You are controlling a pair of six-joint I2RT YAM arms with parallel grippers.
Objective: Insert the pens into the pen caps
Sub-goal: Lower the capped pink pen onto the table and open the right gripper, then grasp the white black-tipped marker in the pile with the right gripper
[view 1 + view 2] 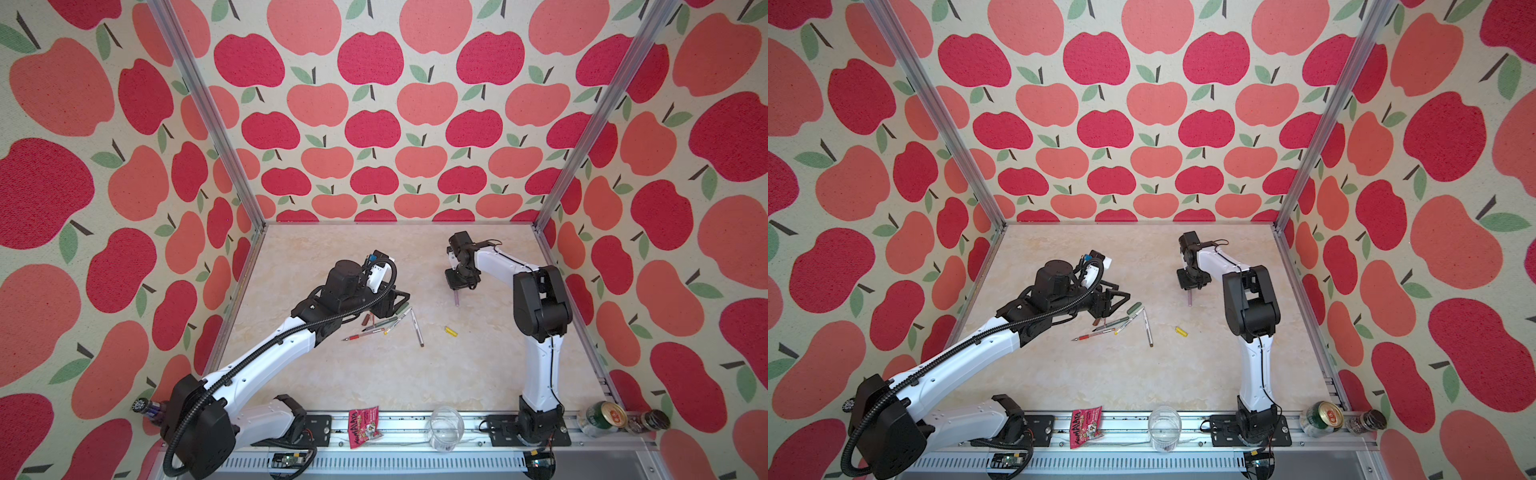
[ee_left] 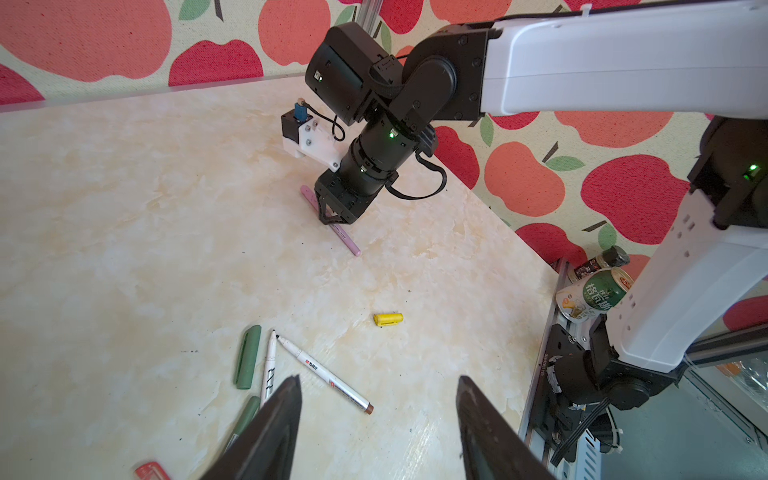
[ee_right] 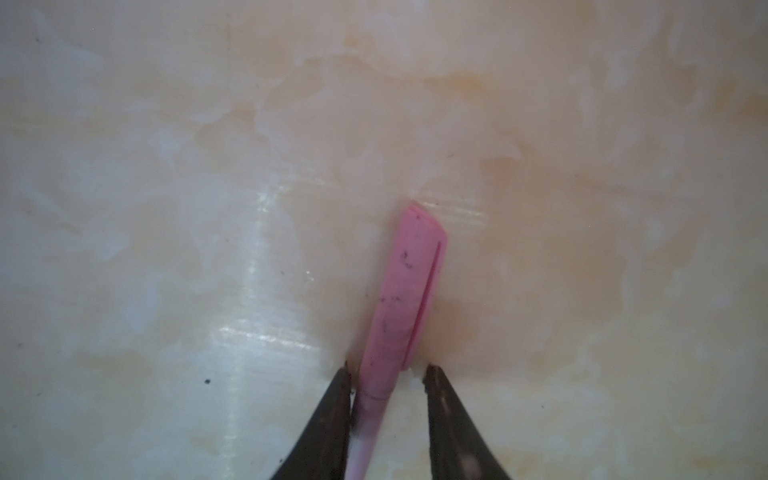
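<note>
A lilac pen (image 3: 409, 282) lies flat on the marble table (image 1: 374, 374), with its lilac cap on the end. My right gripper (image 3: 386, 374) points down over it (image 1: 457, 286), jaws straddling the barrel; one finger touches it and a gap shows at the other. My left gripper (image 2: 376, 382) hovers open and empty over the pile (image 1: 401, 300). There lie a green cap (image 2: 248, 357), two white pens (image 2: 328, 376), a green pen (image 2: 245, 415), a red pen (image 1: 361, 336) and a red cap (image 2: 151, 471). A yellow cap (image 2: 387, 318) lies alone between the arms.
On the front rail stand a snack packet (image 1: 363, 426), a clear cup (image 1: 446, 428), a green can (image 1: 600, 417) and a dark jar (image 1: 652, 419). A bottle (image 1: 145, 409) sits behind the left arm's base. Apple-print walls close in three sides.
</note>
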